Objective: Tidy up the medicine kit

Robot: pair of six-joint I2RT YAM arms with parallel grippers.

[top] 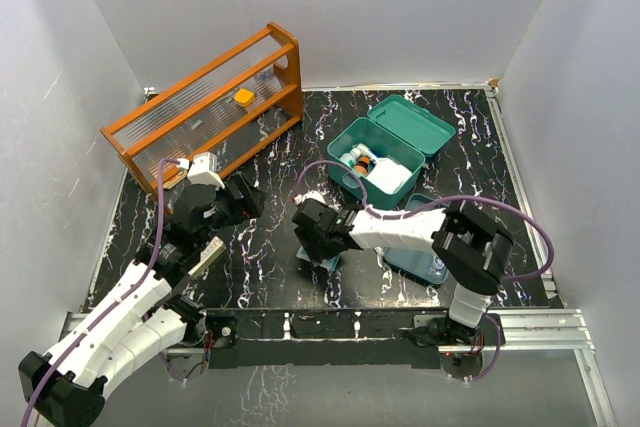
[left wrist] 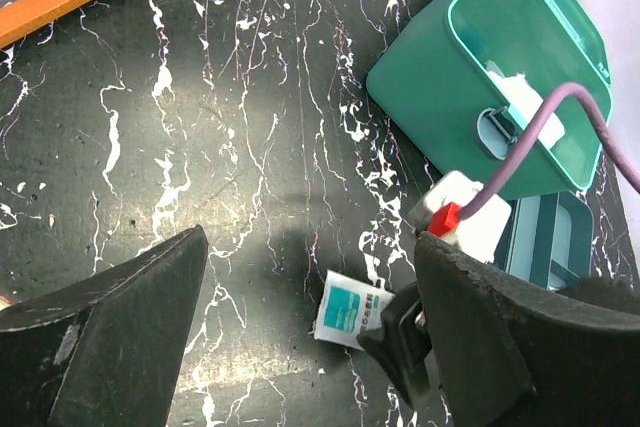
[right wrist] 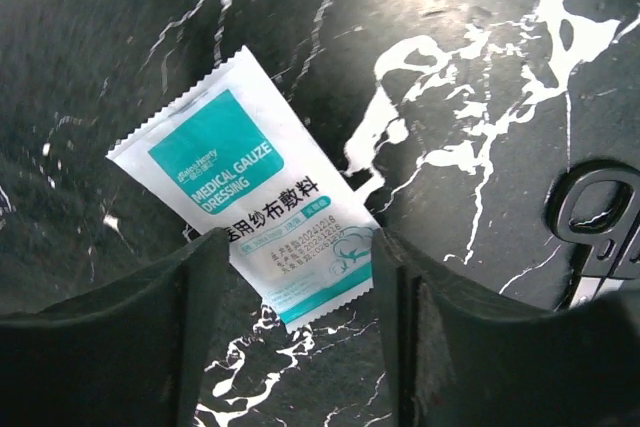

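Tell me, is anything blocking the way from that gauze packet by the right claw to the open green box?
Nothing visible. The gauze packet lies flat, straddled by the right claw; only bare table separates it from the medicine kit, whose lid stands open. The kit already holds some items.

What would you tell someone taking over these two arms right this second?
Left gripper: open, empty, above the table.
Right gripper: open, jaws astride the gauze packet lying flat on the table; not lifted.
Medicine kit: lid open, bottles and a white pack already inside.
Left to do: probably grip the packet, put it in the kit, shut the lid.
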